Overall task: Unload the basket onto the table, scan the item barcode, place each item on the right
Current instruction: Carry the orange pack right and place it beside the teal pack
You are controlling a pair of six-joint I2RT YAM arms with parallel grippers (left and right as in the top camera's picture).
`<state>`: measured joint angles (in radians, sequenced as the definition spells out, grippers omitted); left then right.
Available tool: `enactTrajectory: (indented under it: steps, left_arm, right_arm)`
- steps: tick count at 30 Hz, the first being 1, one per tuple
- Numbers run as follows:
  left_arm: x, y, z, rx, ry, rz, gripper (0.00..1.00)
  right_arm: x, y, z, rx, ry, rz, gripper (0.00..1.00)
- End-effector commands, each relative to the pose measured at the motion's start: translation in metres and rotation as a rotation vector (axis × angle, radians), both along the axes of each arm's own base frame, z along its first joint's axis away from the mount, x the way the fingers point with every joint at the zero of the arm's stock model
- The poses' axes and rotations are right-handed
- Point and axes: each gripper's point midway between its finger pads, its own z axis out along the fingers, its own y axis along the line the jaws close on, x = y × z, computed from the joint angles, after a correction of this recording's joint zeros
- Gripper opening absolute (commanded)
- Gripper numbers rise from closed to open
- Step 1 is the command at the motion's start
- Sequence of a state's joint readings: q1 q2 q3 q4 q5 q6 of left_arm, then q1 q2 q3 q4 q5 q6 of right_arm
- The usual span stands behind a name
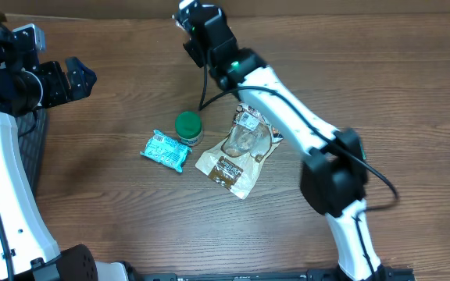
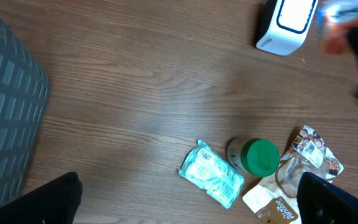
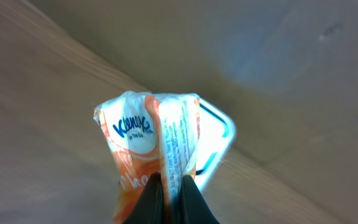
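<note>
- Overhead: straight down from far, whole table (image 1: 116,226).
- Left wrist: high, tilted down; shares jar (image 2: 260,157) with overhead.
- Right wrist: very near packet (image 3: 148,143), scanner (image 3: 216,140) behind.

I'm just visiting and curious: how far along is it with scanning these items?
Done: the right gripper has picked up an orange tissue pack, jaws shut on it. In hand: holding it before the white scanner, whose light glows behind. Whether it registered, I cannot tell. Possibly left: the teal packet, green-lidded jar and clear pouch on the table. The left gripper hangs open.
</note>
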<state>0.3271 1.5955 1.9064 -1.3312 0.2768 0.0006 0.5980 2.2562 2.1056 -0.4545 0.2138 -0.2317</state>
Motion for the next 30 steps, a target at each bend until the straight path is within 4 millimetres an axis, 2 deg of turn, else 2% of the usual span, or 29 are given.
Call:
enactTrajectory:
  steps: [1, 6, 10, 16, 22, 25, 30]
  left_arm:
    - [0.001, 0.000, 0.002, 0.009, -0.008, -0.014, 1.00]
    - [0.001, 0.000, 0.002, 0.009, -0.008, -0.013, 1.00]
    - [0.001, 0.000, 0.002, 0.009, -0.008, -0.014, 0.99]
    - [0.001, 0.000, 0.002, 0.009, -0.008, -0.014, 1.00]
    - [0.001, 0.000, 0.002, 0.009, -0.008, -0.014, 1.00]
    - [0.001, 0.000, 0.002, 0.009, -0.008, -0.014, 1.00]
    - [0.001, 0.000, 0.002, 0.009, -0.008, -0.014, 1.00]
  right_arm:
    - [-0.039, 0.006, 0.068, 0.329, 0.145, 0.087, 0.04]
    - [-0.094, -0.037, 0.078, 0.399, 0.428, 0.037, 0.04]
    - [-0.120, -0.087, 0.070, 0.370, 0.576, -0.094, 0.04]
    - [-0.133, -0.184, 0.026, 0.317, 0.779, -0.458, 0.04]
    - [-0.146, -0.259, -0.021, 0.341, 0.939, -0.716, 0.04]
    - [-0.152, -0.288, -0.051, 0.355, 0.998, -0.813, 0.04]
    - [-0.167, -0.321, -0.102, 0.371, 1.068, -0.916, 0.04]
